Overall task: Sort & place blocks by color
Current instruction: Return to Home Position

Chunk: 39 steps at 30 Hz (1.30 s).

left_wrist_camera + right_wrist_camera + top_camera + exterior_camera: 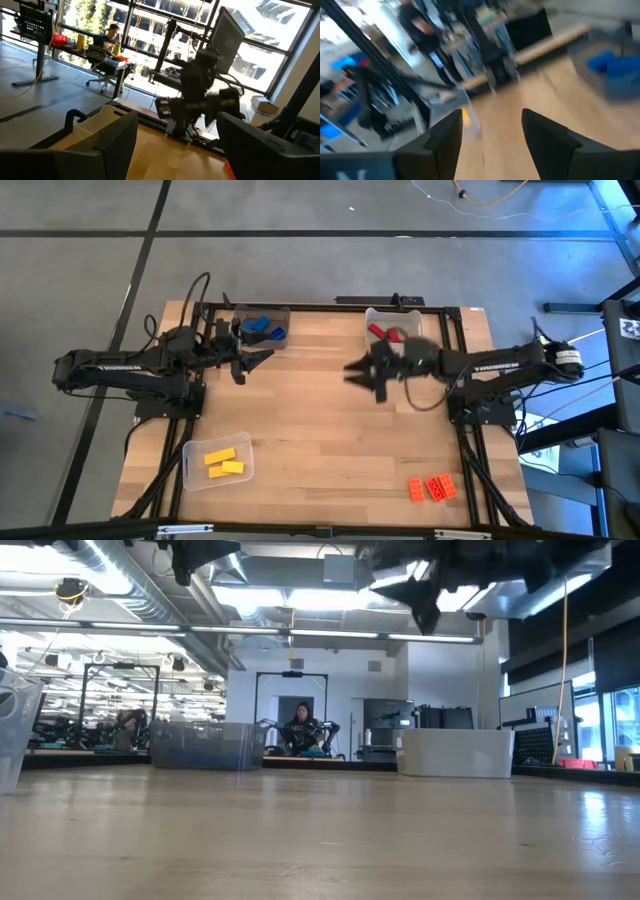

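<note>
Blue blocks (262, 328) lie in a clear bin (284, 313) at the far left of the table, red blocks (385, 333) in a bin (372, 315) at the far right, and yellow blocks (224, 461) in a bin (190, 470) at the near left. Orange and red blocks (433, 488) lie loose on the table at the near right. My left gripper (258, 361) hovers open beside the blue bin, holding nothing (175, 122). My right gripper (356, 371) hangs open and blurred over the table's middle, just off the red bin, with nothing between its fingers (490, 120).
The wooden table (320, 430) is bare between the bins. A dark frame (330, 305) runs along the far edge and down both sides. In the low view both arms hang high above the tabletop (320, 830), with a person at a robot station in the room behind.
</note>
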{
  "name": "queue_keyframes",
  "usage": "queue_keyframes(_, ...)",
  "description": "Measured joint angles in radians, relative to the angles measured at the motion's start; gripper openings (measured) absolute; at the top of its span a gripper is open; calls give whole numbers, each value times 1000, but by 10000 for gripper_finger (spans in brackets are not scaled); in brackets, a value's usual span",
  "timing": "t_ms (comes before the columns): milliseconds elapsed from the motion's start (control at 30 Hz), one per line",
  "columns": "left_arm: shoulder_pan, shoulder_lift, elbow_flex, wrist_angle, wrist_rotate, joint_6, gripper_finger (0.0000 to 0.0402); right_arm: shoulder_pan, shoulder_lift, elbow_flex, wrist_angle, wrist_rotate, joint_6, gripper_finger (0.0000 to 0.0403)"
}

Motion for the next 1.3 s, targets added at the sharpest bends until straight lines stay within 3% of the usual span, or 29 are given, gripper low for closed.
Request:
queue_keyframes(200,0,0,0,-1,11,6,262,-177,-156,13,-4,-210,-24,192)
queue_keyframes(367,-9,0,0,-3,34,8,262,-219,-265,13,-88,-225,-172,178)
queue_keyframes(700,-31,0,0,-4,26,36,256,-218,-294,13,-120,-226,-151,180)
queue_keyframes(833,-32,-2,0,-16,27,-18,200,-218,-294,13,-125,-226,-142,180)
queue_keyframes(1033,-87,-85,-58,-37,13,-6,24,-218,-294,13,-124,-226,-123,180)
queue_keyframes(1300,-146,-322,-316,123,-55,-16,2,-218,-294,13,-123,-226,-123,180)
